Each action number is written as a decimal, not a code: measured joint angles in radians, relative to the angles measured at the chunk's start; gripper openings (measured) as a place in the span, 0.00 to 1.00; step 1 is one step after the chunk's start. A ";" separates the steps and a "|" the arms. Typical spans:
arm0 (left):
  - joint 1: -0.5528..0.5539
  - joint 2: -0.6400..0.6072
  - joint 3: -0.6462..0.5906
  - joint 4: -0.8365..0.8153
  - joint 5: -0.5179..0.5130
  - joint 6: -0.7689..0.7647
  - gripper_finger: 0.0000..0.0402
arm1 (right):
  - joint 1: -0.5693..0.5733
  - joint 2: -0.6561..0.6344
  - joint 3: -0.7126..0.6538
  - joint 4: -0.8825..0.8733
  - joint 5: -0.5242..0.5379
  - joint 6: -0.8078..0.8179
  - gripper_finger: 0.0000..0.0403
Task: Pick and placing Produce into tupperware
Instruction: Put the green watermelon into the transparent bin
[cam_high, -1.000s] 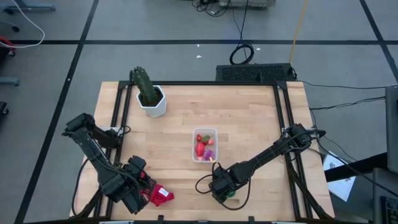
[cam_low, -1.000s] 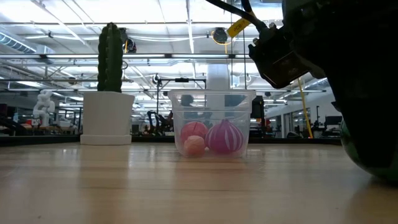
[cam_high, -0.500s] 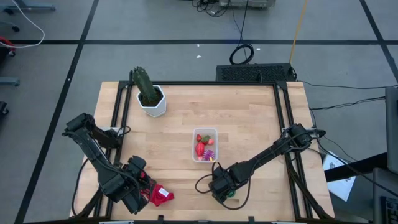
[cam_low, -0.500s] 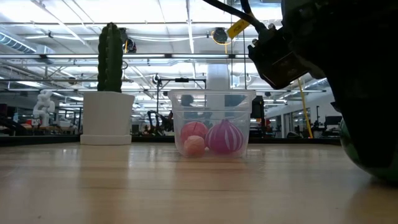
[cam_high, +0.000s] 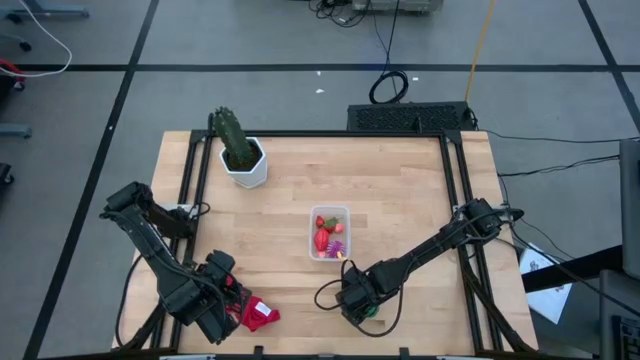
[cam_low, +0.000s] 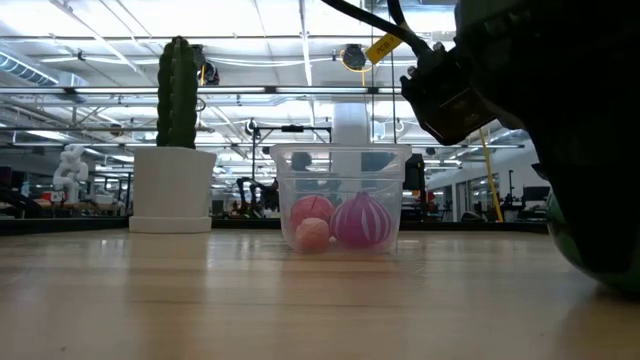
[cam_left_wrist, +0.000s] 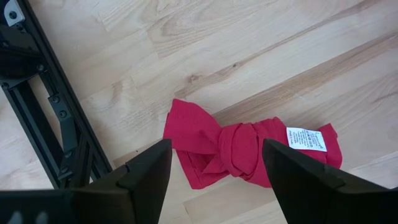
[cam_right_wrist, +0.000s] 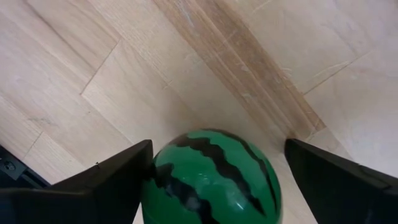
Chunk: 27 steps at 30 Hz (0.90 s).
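low view: most of the right side of the frame is blocked by a dark arm up close, and only a green sliver at the right edge hints at the watermelon ball (cam_low: 552, 232). high view: the right gripper (cam_high: 362, 305) sits low in the frame, right of centre, and covers the ball almost wholly; a small green spot shows beneath it. right wrist view: the watermelon ball (cam_right_wrist: 211, 177) lies on the wooden table (cam_right_wrist: 261, 56) between the two dark fingers (cam_right_wrist: 109, 180), cut off by the bottom edge; one finger is at its side, the other stands apart with bare wood between, so the claw is parted around it, not clamped. the clear tub (cam_high: 329, 232) sits mid-frame, just up-left of that gripper, holding red pieces (cam_high: 322, 240) and a purple striped ball (cam_low: 361, 222). left gripper (cam_left_wrist: 214, 171), lower left of the high view, hangs released above a knotted red cloth (cam_left_wrist: 249, 149), not touching it. a cactus in a white pot (cam_high: 240, 152) stands upper left.
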 joint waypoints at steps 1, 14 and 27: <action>0.000 0.000 0.000 0.000 0.000 0.000 0.63 | 0.000 0.000 0.000 0.000 0.000 0.000 0.88; 0.000 0.000 0.000 0.000 0.000 0.000 0.63 | -0.013 0.000 -0.001 -0.007 -0.008 0.003 0.76; 0.000 0.000 0.000 0.000 0.000 0.000 0.63 | -0.013 0.000 -0.001 -0.009 -0.010 0.002 0.71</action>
